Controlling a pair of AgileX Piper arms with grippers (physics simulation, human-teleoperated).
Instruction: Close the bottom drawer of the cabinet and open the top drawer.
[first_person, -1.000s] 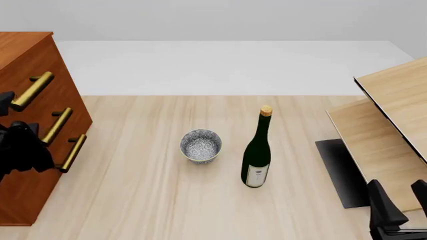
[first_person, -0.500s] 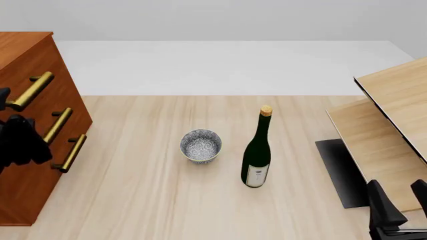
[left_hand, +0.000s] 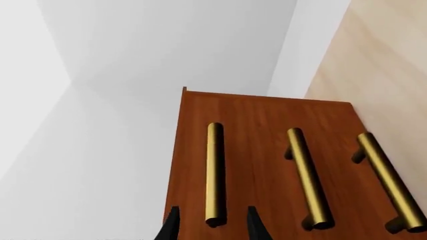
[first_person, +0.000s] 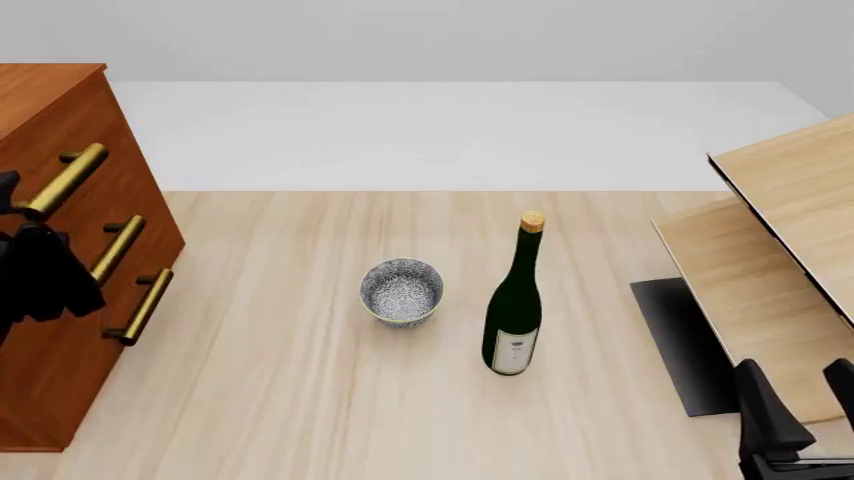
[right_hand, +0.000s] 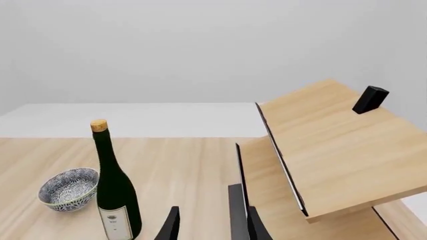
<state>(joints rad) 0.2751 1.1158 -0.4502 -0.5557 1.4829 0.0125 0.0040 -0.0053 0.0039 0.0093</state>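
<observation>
The cabinet (first_person: 67, 250) stands at the table's left edge, well left of the wine bottle (first_person: 514, 300); all three drawers look flush. The left gripper (left_hand: 210, 227) has its fingers spread around the near end of the top drawer (left_hand: 200, 165)'s brass handle (left_hand: 215, 172), not visibly touching. The right gripper (right_hand: 212, 222), right of the bottle, holds nothing, fingers parted.

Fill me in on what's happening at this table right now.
The left claw is open and lined up on the brass handle of the top drawer of the cabinet, one finger on either side of the bar's end, not closed on it. All three drawer fronts look flush, the bottom drawer included. The right claw hangs open, away from the cabinet, beside the pale wood furniture. A bowl and wine bottle stand untouched.
</observation>
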